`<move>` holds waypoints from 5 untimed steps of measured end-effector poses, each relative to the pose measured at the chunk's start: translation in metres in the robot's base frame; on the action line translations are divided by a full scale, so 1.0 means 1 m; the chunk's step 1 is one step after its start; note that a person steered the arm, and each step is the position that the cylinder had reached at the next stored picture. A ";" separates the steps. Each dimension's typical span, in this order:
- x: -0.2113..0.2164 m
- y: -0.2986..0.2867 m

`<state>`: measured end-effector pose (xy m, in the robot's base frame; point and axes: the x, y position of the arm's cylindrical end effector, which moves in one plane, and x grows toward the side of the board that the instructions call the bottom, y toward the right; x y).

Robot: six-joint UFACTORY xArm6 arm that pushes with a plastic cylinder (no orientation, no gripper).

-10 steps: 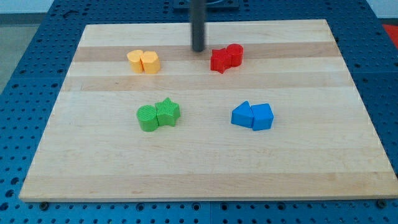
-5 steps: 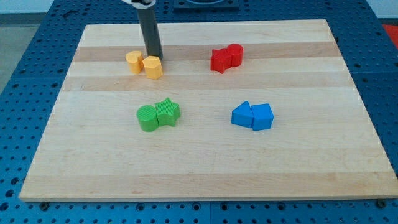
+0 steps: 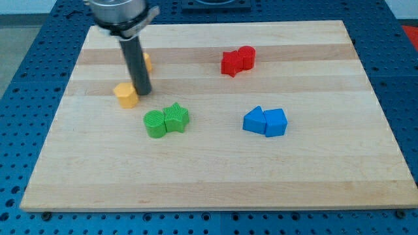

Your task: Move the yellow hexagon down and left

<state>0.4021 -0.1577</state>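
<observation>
My tip touching right side of yellow hexagon; plain rod, holds nothing. Green pair below-right of hexagon.

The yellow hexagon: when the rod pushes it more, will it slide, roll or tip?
The yellow hexagon looks squat and flat-bottomed, so it would likely slide on the smooth wooden board rather than roll or tip. My tip touches its right side, so an off-centre push may turn it.

Bright, even overhead light; soft short shadows under blocks. Mild sheen on wooden board. Focus sharp; slight motion blur on rod housing at view's top.
</observation>
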 end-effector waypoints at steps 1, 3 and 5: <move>0.028 -0.006; 0.055 -0.047; 0.057 -0.090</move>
